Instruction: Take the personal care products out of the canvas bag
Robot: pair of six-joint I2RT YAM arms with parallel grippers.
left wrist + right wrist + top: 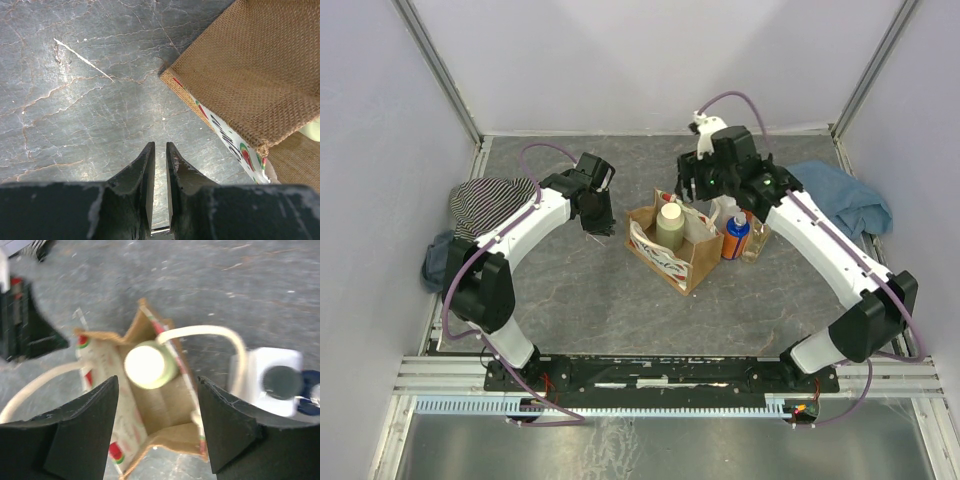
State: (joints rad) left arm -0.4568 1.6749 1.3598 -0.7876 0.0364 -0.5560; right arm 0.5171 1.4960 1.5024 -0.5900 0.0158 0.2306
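Grey, marble-veined tabletop point(570, 300) fills a booth with plain pale walls and metal rails along its edges. At the far left a striped black-and-white garment point(485, 200) lies bunched against the rail. The left fingers point(601, 222) hang just left of the bag, closed to a thin slit with nothing between them.

In the middle stands the small boxy tan canvas bag point(698, 265), open at the top, with cream loop handles. Its white panel bears red-and-green motifs and lettering too slanted to read. A pale green bottle with a paler top point(670, 225) stands upright inside it. The right fingers point(700, 192) hover over the bag's mouth, spread wide and gripping nothing.

Just right of the bag, out on the tabletop, stand a white bottle with a dark cap point(272, 385), a blue bottle with a white top point(736, 238) and a clear yellowish bottle point(757, 240); no label is legible. A crumpled blue cloth point(845, 200) lies at the far right.
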